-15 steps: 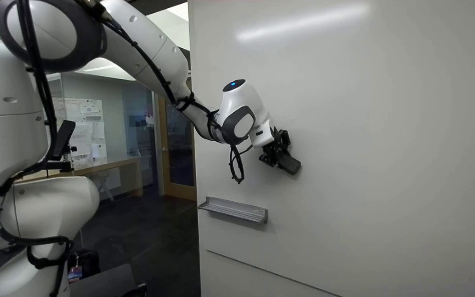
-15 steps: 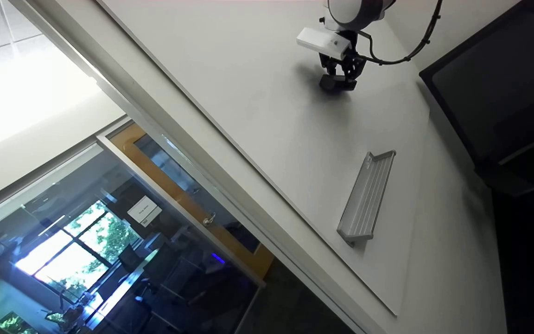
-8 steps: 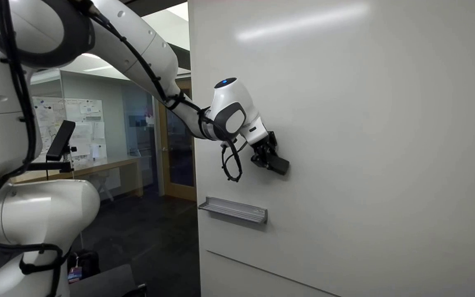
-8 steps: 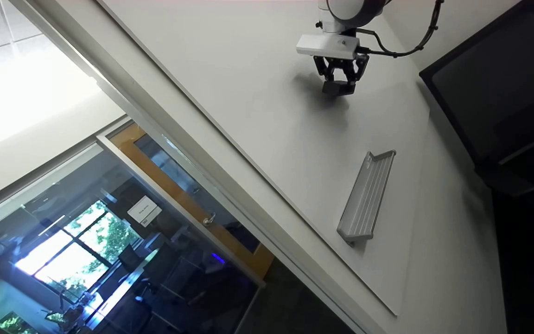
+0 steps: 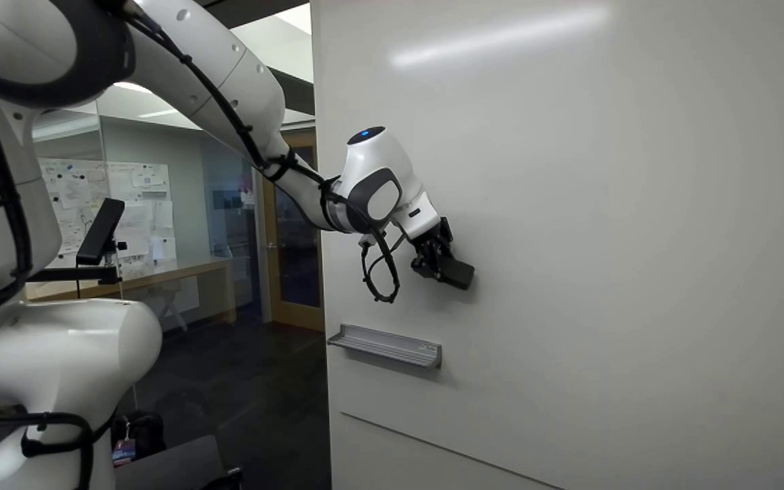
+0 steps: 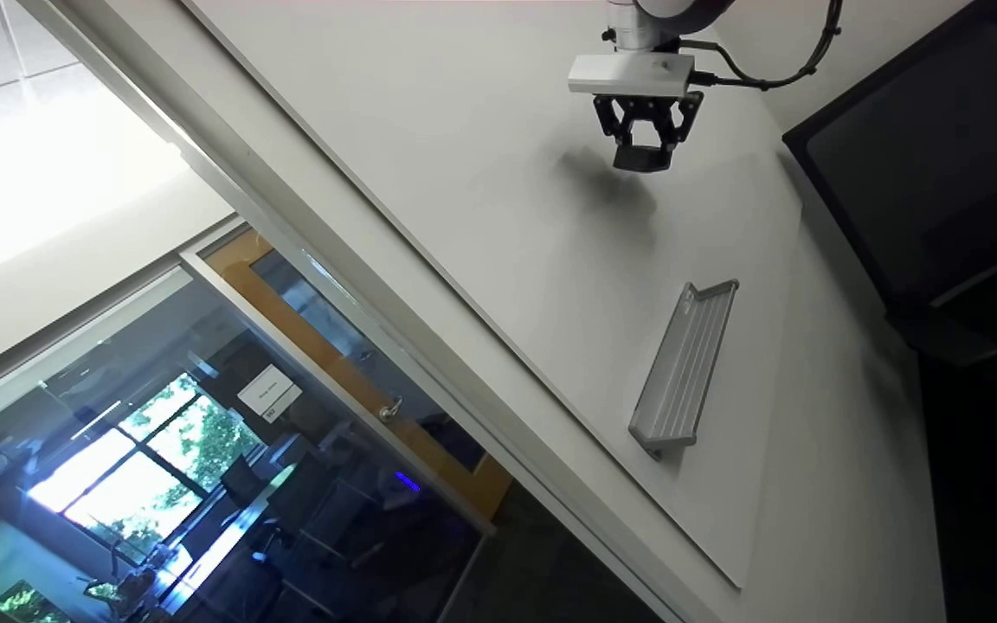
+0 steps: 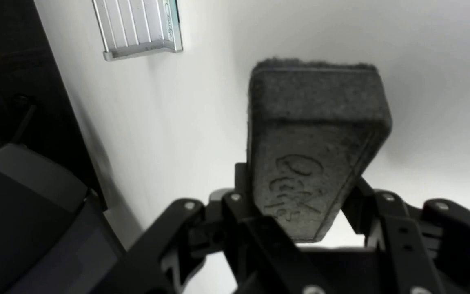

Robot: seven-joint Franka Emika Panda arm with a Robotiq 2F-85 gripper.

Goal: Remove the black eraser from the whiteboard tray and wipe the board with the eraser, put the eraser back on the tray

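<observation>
The end effector (image 7: 300,185) is grasping the black eraser (image 7: 316,98), a finger pressed to each of its long sides, and the eraser's far end juts out past the fingertips. The wrist view shows marks (image 7: 286,183) on its broad face, too unclear to read. In an exterior view, the eraser is at the white board (image 5: 603,272), tilted, with its far end pointing down and to the right. A shadow (image 6: 609,192) falls on the board near it; whether the eraser touches the surface, I cannot tell.

Both exterior views show the grey ridged tray (image 5: 385,346) fixed to the board, apart from the eraser. In the wrist view, one end of the tray appears near the top edge. A thin seam (image 5: 453,451) runs across the board, lower than the tray.

The white arm (image 5: 242,82) reaches in from the left edge of an exterior view, a black cable (image 5: 243,128) along it. Behind are a door (image 5: 297,252) and a desk (image 5: 181,272).
</observation>
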